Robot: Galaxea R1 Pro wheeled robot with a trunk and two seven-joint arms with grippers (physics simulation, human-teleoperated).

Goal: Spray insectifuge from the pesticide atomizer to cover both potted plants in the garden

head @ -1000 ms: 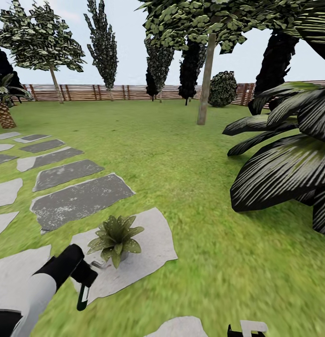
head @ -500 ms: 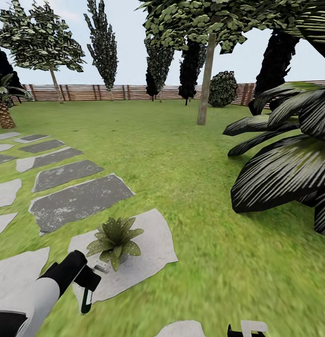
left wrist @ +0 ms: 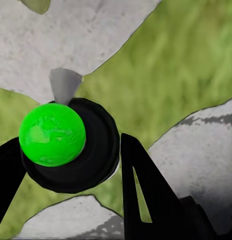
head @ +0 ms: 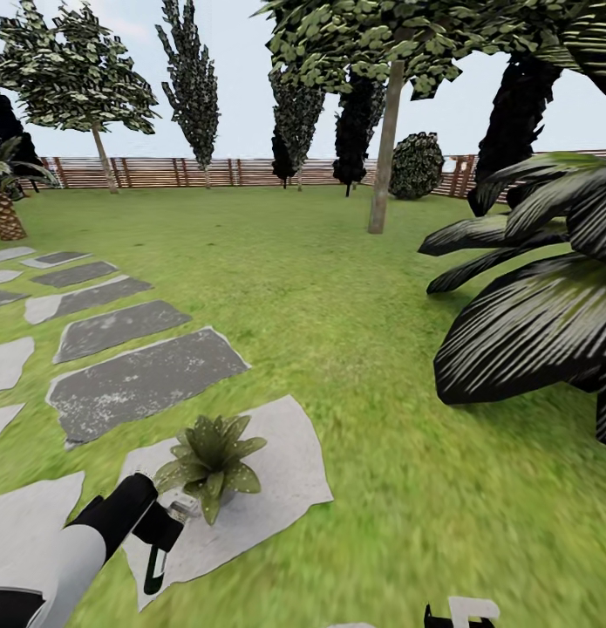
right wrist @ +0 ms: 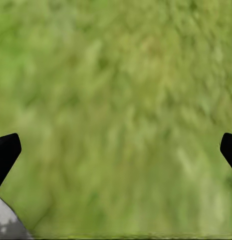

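Note:
My left gripper (head: 160, 529) is low at the left of the head view, shut on the pesticide atomizer (head: 154, 565). Its pale nozzle points at a potted plant (head: 210, 455), a small olive-green rosette on a light stepping stone (head: 276, 488). In the left wrist view the atomizer (left wrist: 53, 134) shows a bright green round cap on a black body, held between the black fingers (left wrist: 138, 175) of the left gripper (left wrist: 70, 162). My right gripper (head: 459, 614) is at the head view's lower edge. Over grass in the right wrist view, the right gripper (right wrist: 116, 150) has its fingertips far apart.
Grey stepping stones (head: 141, 379) run off to the left across the lawn. A large striped long-leaved agave (head: 538, 323) stands close on the right. A tree trunk (head: 383, 148) rises mid-lawn, and a brown slat fence (head: 207, 172) closes the far side.
The atomizer has moved slightly with my left gripper, its nozzle now close to the potted plant. The whole head view has shifted slightly, so the camera moved. The right gripper looks unchanged.

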